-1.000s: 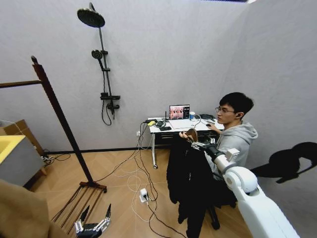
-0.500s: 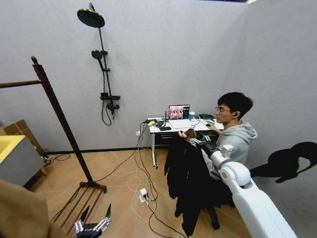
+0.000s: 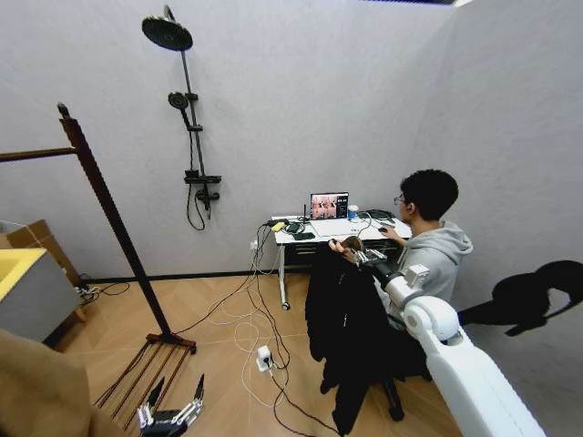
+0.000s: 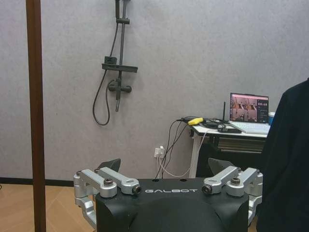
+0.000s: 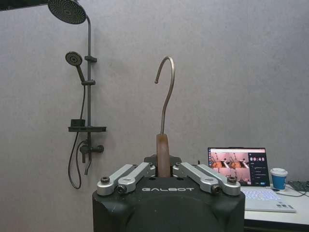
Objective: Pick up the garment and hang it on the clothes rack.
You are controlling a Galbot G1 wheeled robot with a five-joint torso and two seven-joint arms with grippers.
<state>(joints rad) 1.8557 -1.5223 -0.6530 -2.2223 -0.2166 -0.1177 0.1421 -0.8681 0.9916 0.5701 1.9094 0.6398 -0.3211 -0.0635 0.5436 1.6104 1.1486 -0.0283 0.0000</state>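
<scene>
Overhead, your right gripper (image 3: 357, 255) is stretched out by the desk (image 3: 339, 229), the black garment (image 3: 344, 314) hanging straight down beneath it, well apart from the clothes rack (image 3: 109, 211) at your left. From the right wrist you can see more: the jaws clamp the wooden hanger (image 5: 163, 155), its metal hook (image 5: 166, 94) upright above them. Your left gripper (image 3: 169, 414) hangs low over the floor, fingers (image 4: 108, 182) spread and holding nothing.
</scene>
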